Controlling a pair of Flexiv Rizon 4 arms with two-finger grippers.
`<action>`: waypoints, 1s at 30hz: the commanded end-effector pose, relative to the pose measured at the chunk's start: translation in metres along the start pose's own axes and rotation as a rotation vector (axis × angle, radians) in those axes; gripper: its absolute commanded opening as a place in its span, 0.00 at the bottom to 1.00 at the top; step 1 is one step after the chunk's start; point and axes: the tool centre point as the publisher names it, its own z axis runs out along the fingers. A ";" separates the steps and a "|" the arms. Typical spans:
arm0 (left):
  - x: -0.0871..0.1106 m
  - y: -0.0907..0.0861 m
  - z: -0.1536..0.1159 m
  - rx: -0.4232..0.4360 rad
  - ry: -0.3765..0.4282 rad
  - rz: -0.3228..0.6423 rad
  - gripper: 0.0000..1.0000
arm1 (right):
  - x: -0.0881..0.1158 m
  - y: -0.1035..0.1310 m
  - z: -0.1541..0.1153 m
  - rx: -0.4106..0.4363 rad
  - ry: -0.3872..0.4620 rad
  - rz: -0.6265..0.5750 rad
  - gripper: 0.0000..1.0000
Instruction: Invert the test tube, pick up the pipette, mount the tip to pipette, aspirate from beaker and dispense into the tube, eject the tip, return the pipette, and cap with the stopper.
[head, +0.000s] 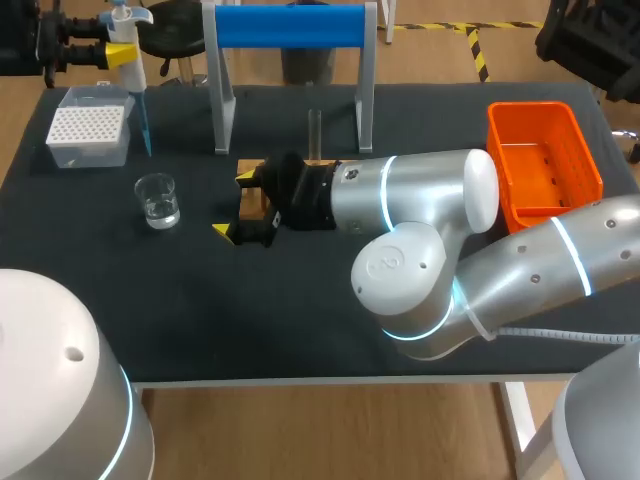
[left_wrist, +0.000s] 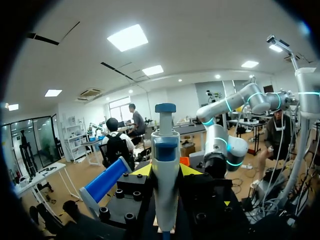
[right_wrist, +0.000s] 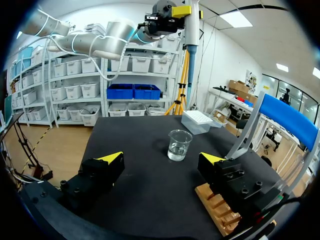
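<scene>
Clamping pipette (left_wrist: 165, 150) in left gripper (left_wrist: 166, 172), right gripper (right_wrist: 161, 159) spread wide

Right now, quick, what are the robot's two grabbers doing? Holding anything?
Left gripper: shut on the pipette.
Right gripper: open, holding nothing.

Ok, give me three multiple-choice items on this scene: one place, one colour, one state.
1. The beaker stands: A on a tray; B on the table, ahead of the right claw; C on the floor.
2. The basket is: A orange; B green; C white.
3. The left claw is: A open; B shut on the pipette; C out of view.
Key: 1 B, the right wrist view shows it beyond that open claw. 2 A, plain in the head view. 3 B, both yellow tips press the pipette's sides.
</scene>
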 end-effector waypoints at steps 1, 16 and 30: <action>-0.005 0.007 0.000 0.002 0.005 -0.009 0.00 | -0.001 0.001 0.000 0.004 0.003 0.000 1.00; -0.010 0.031 -0.005 0.028 -0.012 -0.040 0.00 | -0.001 0.001 0.000 0.004 0.003 0.000 1.00; -0.009 0.055 -0.006 0.045 -0.033 -0.061 0.00 | -0.001 0.001 0.000 0.004 0.003 0.000 1.00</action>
